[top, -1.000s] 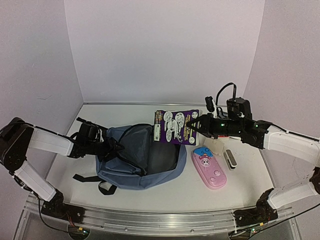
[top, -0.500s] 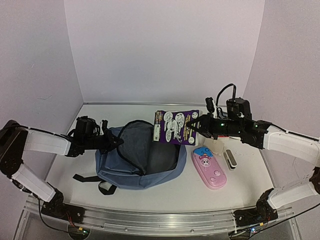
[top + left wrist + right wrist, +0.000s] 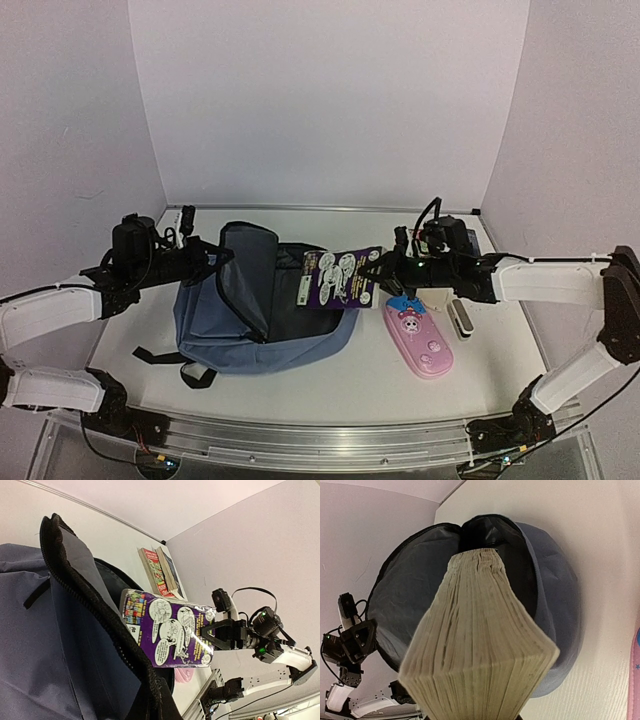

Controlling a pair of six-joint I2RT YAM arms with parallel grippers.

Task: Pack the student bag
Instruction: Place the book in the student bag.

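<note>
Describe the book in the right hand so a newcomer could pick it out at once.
Find the big slate-blue fabric backpack lying open on the white table. Over its right edge, the right hand holds a thick purple paperback book. Unlike the pink oblong pencil case lying flat nearby, it is airborne, its cover showing white cartoon panels.

One student bag (image 3: 215, 320), its flap pinched in the left gripper (image 3: 215, 258); three books: one purple comic book (image 3: 335, 278) clamped in the right gripper (image 3: 380, 268), two further books (image 3: 161, 572) beyond that gripper; one pink pencil case (image 3: 418, 340) just nearside of it; one small white-and-black block (image 3: 459, 318) alongside.
</note>
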